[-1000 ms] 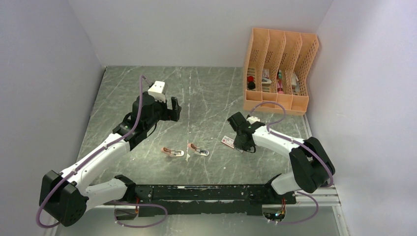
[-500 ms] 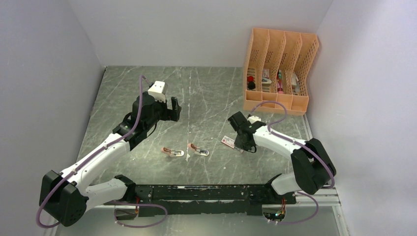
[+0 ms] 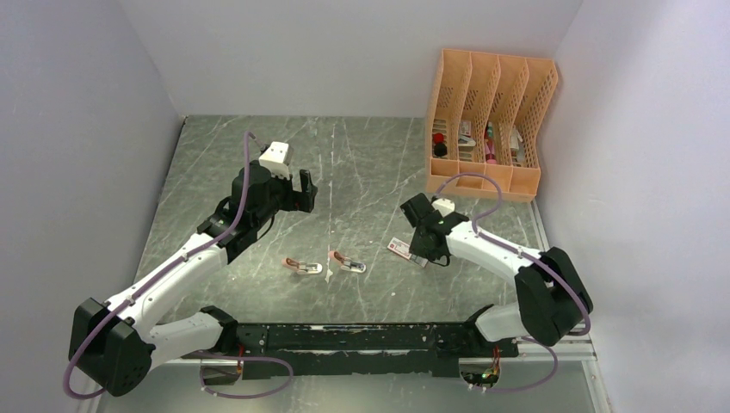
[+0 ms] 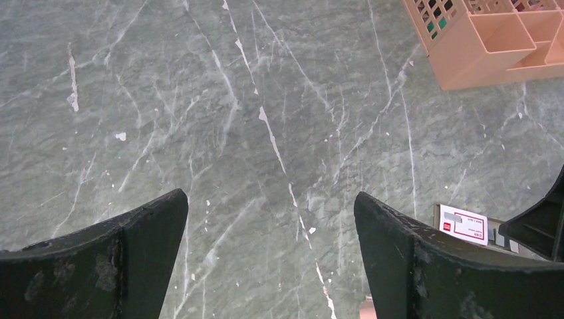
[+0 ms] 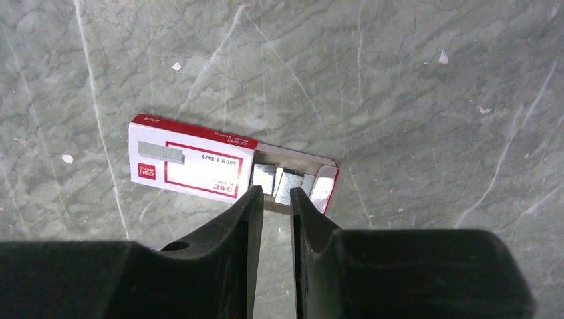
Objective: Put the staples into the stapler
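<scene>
Red-and-white cardboard staple box point(image 5: 193, 163) lies flat on the grey marbled table point(image 5: 432, 100), its tray point(image 5: 318, 171) slid out.
Silvery staple strips point(image 5: 276, 181) show in the tray. The right gripper point(image 5: 274, 198) hangs at its near edge, jaws barely parted, nothing pinched. The left gripper point(image 4: 269, 203) hovers well apart, jaws spread wide.

Peach mesh file rack point(image 3: 491, 112) with four slots at the table's 1 o'clock, small stationery bits point(image 3: 469, 138) in the slots. Grey-green marble-look tabletop point(image 3: 361, 163) with white scuffs. Black rail point(image 3: 361, 337) along the 6 o'clock edge. Plain white walls point(image 3: 344, 52).
</scene>
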`<state>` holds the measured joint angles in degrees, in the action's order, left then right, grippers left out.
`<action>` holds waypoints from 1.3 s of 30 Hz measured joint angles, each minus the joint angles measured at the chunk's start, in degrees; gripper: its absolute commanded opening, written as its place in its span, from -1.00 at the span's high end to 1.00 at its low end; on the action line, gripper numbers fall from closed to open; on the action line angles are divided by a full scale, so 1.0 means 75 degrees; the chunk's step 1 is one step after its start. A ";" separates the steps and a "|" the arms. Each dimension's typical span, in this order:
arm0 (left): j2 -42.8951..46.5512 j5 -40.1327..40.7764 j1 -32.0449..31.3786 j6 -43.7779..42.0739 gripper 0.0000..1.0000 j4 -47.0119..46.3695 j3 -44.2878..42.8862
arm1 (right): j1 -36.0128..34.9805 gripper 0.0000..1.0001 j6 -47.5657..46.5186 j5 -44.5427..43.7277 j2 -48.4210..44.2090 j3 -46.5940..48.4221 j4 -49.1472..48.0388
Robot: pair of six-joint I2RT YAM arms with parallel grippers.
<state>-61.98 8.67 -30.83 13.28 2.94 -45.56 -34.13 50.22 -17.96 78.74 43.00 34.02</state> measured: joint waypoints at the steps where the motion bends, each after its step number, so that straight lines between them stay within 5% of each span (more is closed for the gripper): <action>1: 0.0000 0.0000 0.0000 0.0000 -0.99 0.0000 0.0000 | 0.0000 0.48 -0.0058 0.0006 -0.0012 0.0000 -0.0012; 21: -0.0026 -0.0146 0.0000 0.0003 -0.98 0.0000 0.0000 | 0.0000 0.35 -0.3220 0.0871 0.0729 0.0667 0.0195; 31: -0.0038 -0.0187 0.0000 0.0003 -0.97 0.0000 0.0000 | 0.0000 0.28 -0.2474 0.0443 0.0015 0.0667 0.0455; 37: -0.0038 -0.0189 0.0000 0.0006 -0.97 0.0000 0.0000 | 0.0003 -0.27 -0.1023 0.0000 -0.0965 0.0012 0.0487; 39: -0.0038 -0.0189 0.0000 0.0006 -0.97 0.0000 0.0000 | 0.0009 -0.30 -0.0667 -0.0015 -0.1096 -0.0277 0.0469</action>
<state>-62.26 7.25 -30.83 13.32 2.94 -45.56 -34.06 45.21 -18.06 70.52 40.93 37.54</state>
